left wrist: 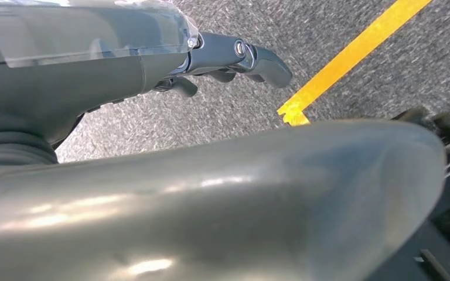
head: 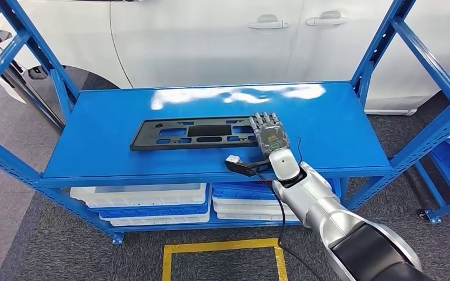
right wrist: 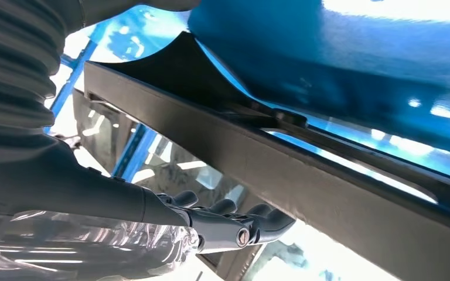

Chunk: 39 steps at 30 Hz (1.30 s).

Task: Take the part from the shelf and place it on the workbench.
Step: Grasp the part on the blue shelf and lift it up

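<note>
1. Part (head: 196, 133), a flat black panel, is lying on the blue shelf (head: 123, 117), long axis running side to side.
2. We are resting our right hand (head: 268, 133) over its right end, fingers stretched flat, not yet grasping.
3. Our left hand (left wrist: 222, 61) is hanging by the floor, fingers stretched open, holding nothing.

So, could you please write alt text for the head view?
The robot's right hand lies flat on the right end of a black part on a blue shelf; a white car stands behind.
</note>
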Motion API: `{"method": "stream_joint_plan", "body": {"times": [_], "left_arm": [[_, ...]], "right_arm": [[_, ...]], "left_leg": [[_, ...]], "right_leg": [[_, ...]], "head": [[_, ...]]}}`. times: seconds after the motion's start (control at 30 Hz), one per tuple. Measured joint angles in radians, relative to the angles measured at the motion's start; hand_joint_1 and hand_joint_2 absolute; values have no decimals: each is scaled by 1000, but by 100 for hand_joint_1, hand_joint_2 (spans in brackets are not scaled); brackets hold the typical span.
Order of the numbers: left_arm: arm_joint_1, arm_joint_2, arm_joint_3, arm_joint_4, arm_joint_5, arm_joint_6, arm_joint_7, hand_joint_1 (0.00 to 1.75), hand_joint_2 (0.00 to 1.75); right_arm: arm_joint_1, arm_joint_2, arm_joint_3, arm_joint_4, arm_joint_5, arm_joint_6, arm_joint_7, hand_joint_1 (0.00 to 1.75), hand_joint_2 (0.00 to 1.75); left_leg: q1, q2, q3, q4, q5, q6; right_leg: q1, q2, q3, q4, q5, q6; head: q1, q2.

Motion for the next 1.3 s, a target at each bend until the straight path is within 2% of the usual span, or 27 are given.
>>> {"method": "stream_joint_plan", "body": {"times": [0.03,0.1,0.13,0.17,0.27,0.3,0.37,0.43,0.47,0.5,0.53,0.57,0.6,0.67,0.7,0.73,0.8,0.83,0.87,0.93,0.97,1.0,1.03,1.1,1.13,1.2,1.3], "left_arm": [[0,0,0,0,2,0,0,0,0],[-2,0,0,0,6,1,0,0,0],[-3,0,0,0,8,1,0,0,0],[-4,0,0,0,9,2,0,0,0],[-4,0,0,0,11,2,0,0,0],[-4,0,0,0,12,2,0,0,0],[-5,-1,-1,0,13,2,-1,0,0],[-5,-1,-1,0,14,2,-1,0,0],[-4,-1,-1,0,13,2,-1,0,0],[-4,-1,-1,0,13,2,-1,0,0],[-4,-1,-1,0,13,2,-1,0,0],[-4,-1,-1,0,13,2,-1,0,0],[-4,-2,-1,0,13,2,-1,0,0],[-6,-2,-1,0,13,2,-1,0,0],[-7,-2,-2,0,13,2,-1,0,0],[-7,-2,-2,0,13,1,-1,0,0],[-8,-2,-3,0,11,1,-1,0,0],[-8,-1,-3,0,10,1,-1,0,0],[-9,-1,-4,0,9,1,0,0,0],[-10,-1,-7,0,7,1,0,0,0],[-10,-1,-7,0,7,1,0,0,0],[-9,-1,-8,0,8,1,0,0,0],[-8,-1,-8,0,9,2,0,0,0],[-8,-1,-8,0,10,2,0,0,0],[-9,0,-8,0,10,3,0,0,0],[-9,0,-8,0,10,4,0,0,0],[-8,0,-9,0,10,4,0,0,0]], "right_arm": [[-9,2,0,13,0,2,2,0,175],[-26,7,0,36,2,3,3,0,175],[-33,10,-1,47,2,4,4,0,175],[-39,12,-1,58,2,5,4,0,175],[-52,19,-1,83,5,2,5,0,175],[-55,20,-1,89,7,0,5,0,175],[-60,22,-1,102,10,-3,5,0,175],[-61,23,-1,113,13,-4,5,0,175],[-60,24,-1,118,14,-4,5,0,175],[-60,25,-1,121,14,-5,6,0,175],[-62,25,-1,124,15,-5,6,0,175],[-64,25,-1,126,15,-6,6,0,175],[-67,26,-2,128,15,-8,6,13,175],[-71,28,-2,131,15,-12,5,92,175],[-71,30,-2,133,16,-13,4,135,175],[-72,32,-2,134,16,-12,1,166,175],[-75,34,-3,139,19,-3,-8,175,175],[-77,37,-3,142,21,3,-13,175,175],[-79,40,-3,145,23,9,-19,175,175],[-81,46,-2,150,29,17,-28,175,175],[-82,48,-2,153,31,19,-31,175,175],[-83,49,-2,155,34,19,-33,175,175],[-85,50,-3,156,36,19,-34,175,175],[-91,53,-3,159,38,19,-37,175,175],[-94,54,-3,160,38,19,-37,175,175],[-100,55,-3,162,38,17,-37,175,175],[-105,55,-3,164,38,16,-37,175,175]], "left_leg": [[1,0,23,-45,30,0],[0,1,95,-190,93,6],[-1,1,120,-243,110,12],[-3,0,132,-272,116,18],[-4,-1,130,-280,120,38],[-2,0,130,-283,123,45],[1,1,129,-289,128,55],[-1,1,126,-288,129,58],[-1,1,126,-288,129,58],[-1,1,126,-287,128,58],[-1,0,127,-286,127,57],[-1,-1,128,-284,126,55],[-2,-1,129,-282,123,52],[-6,-1,127,-277,120,44],[-7,-1,125,-277,119,39],[-8,-1,125,-277,119,34],[-6,0,120,-268,109,23],[-5,0,110,-244,92,18],[-3,0,89,-198,65,13],[-1,0,28,-67,4,6],[-1,0,2,-13,-12,4],[-1,0,-10,8,-10,4],[0,0,-3,-12,13,5],[-1,0,56,-141,86,11],[-2,0,88,-207,111,16],[-6,-1,118,-271,124,25],[-4,-1,122,-282,126,41]], "right_leg": [[0,0,1,1,0,1],[1,1,1,4,-2,6],[2,1,-1,6,-2,10],[4,2,-4,7,-1,16],[4,3,-8,8,1,33],[3,2,-13,20,-10,38],[0,2,-53,107,-63,45],[-2,2,-119,248,-125,49],[-2,2,-141,294,-136,51],[-3,2,-145,300,-127,51],[-3,2,-128,265,-100,51],[-3,1,-95,197,-61,48],[-3,1,-58,122,-32,45],[1,1,-15,27,-3,36],[4,2,-12,16,-6,32],[5,2,-13,15,-4,27],[2,2,-12,10,-1,16],[-1,2,-11,7,1,10],[-2,1,-11,4,2,6],[-1,1,-12,4,2,1],[0,1,-11,5,2,0],[0,1,-11,5,1,0],[0,1,-9,5,0,1],[0,2,-5,6,-3,5],[2,3,-4,7,-4,8],[5,4,-6,8,-4,17],[5,6,-7,11,-8,33]], "head": [[0,0],[0,0],[0,0],[0,0],[0,0],[0,0],[0,0],[0,0],[0,0],[0,0],[0,0],[0,0],[0,0],[0,0],[0,0],[0,0],[0,0],[0,0],[0,0],[0,0],[0,0],[0,0],[0,0],[0,0],[0,0],[0,0],[0,0]]}}
